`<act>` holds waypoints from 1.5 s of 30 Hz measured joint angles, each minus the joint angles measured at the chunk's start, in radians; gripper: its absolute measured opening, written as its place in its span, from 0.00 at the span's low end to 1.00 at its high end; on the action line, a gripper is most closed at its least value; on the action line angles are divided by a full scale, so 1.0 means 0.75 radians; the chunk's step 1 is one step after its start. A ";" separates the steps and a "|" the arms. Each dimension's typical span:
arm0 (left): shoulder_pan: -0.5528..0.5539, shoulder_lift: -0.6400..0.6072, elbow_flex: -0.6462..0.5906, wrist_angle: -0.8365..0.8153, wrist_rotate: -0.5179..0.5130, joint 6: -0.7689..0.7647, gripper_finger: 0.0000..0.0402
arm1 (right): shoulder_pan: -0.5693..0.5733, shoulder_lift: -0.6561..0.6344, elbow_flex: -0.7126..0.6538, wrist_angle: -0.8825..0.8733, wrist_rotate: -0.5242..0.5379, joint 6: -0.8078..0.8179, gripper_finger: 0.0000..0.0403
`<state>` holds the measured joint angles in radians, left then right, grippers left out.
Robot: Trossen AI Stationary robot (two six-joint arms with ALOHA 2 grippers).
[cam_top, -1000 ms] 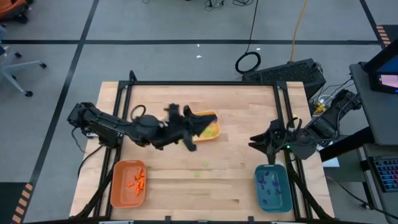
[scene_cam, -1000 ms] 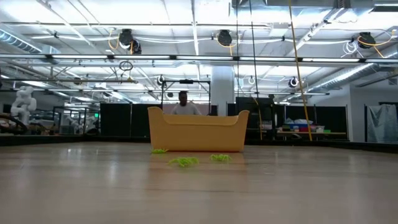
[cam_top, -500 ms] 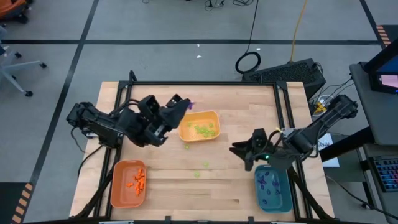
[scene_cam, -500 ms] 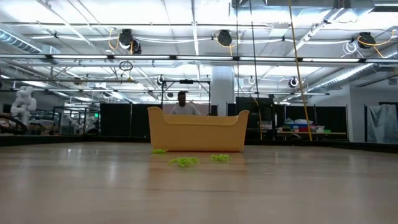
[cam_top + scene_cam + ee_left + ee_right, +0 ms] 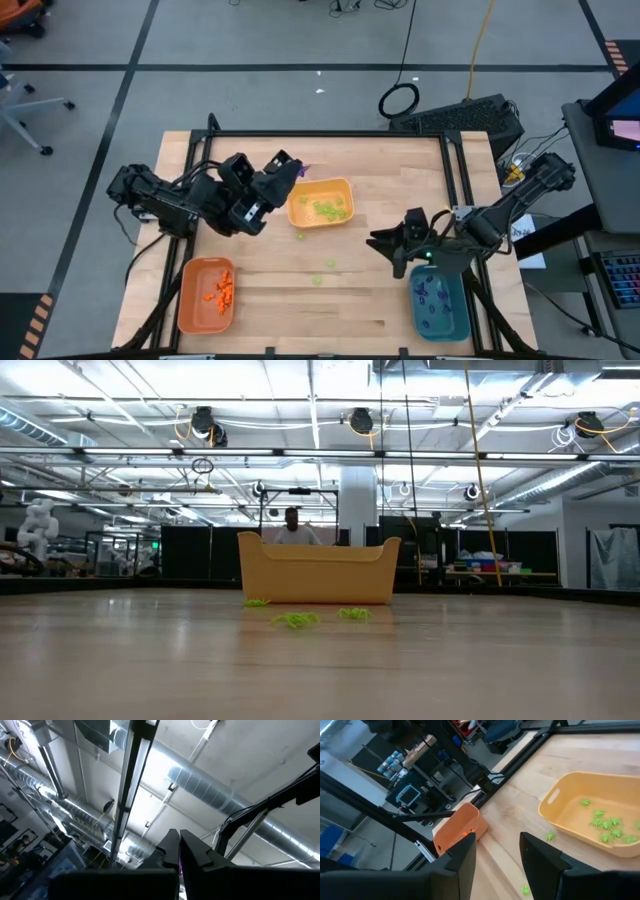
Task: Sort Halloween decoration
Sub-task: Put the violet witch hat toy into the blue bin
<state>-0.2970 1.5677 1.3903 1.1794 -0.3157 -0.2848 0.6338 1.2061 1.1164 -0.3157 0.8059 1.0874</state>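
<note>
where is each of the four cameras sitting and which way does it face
High view: overhead, looking straight down on the table; shows both arms, left gripper raised, holding a purple piece.
Low view: at table-top height, looking level at the yellow tray; no arm shows.
Left wrist view: tilted up at the ceiling; own shut fingers pinch the purple piece.
Right wrist view: looks across the table past own open fingers at the yellow tray and orange tray.
Shared: high, low and right wrist views all show the yellow tray and loose green pieces.
</note>
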 joint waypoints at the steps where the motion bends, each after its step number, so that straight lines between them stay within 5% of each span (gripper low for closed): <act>1: 0.000 0.000 0.000 0.000 0.000 0.007 0.00 | 0.000 -0.010 0.000 -0.001 0.000 -0.011 0.34; 9: 0.000 0.000 -0.001 -0.063 0.007 0.081 0.00 | -0.001 -0.112 0.000 -0.003 -0.025 -0.186 0.34; 16: 0.027 -0.001 -0.001 -0.151 0.186 0.092 0.00 | -0.001 -0.166 0.000 -0.005 -0.028 -0.380 0.34; 21: 0.029 -0.001 -0.001 -0.239 0.273 0.280 0.00 | -0.010 -0.171 0.000 -0.009 -0.028 -0.468 0.34; 33: 0.028 -0.001 -0.001 -0.358 0.382 0.836 0.00 | -0.008 -0.173 0.000 -0.007 -0.183 -0.432 0.34; 45: 0.028 0.000 -0.001 -0.494 0.382 0.851 0.00 | -0.008 -0.200 0.000 -0.008 -0.242 -0.471 0.34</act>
<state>-0.2760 1.5677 1.3895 0.8092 -0.0291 0.3536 0.6277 1.0563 1.1164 -0.3214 0.6247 0.7341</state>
